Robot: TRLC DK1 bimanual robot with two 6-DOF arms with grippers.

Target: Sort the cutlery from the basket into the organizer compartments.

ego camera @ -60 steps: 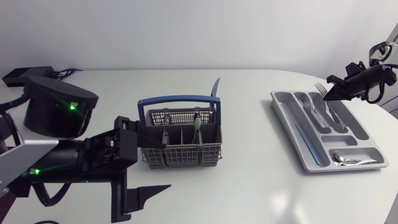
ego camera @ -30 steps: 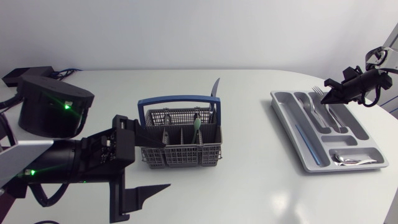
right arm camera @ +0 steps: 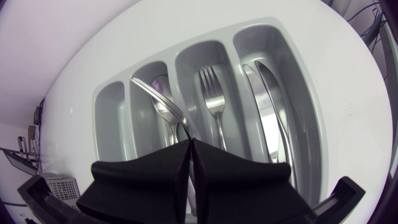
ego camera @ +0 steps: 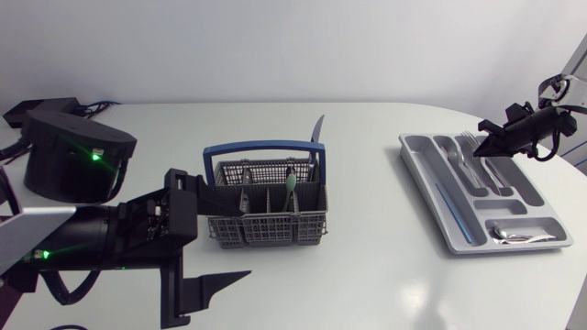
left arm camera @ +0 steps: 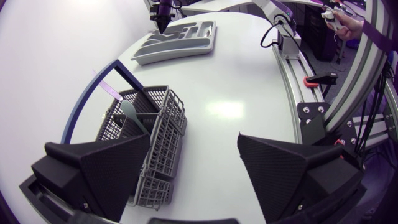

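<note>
Head view: grey mesh basket with blue handle at mid-table; holds green-handled utensil and knife. Grey organizer at right; forks, knives, spoons lie in separate compartments.
Left wrist view: left gripper fingers spread wide, nothing between them; basket beside one finger.
Right wrist view: right gripper clamped on slim curved silver utensil, kind unclear, over organizer's spoon compartment.
</note>
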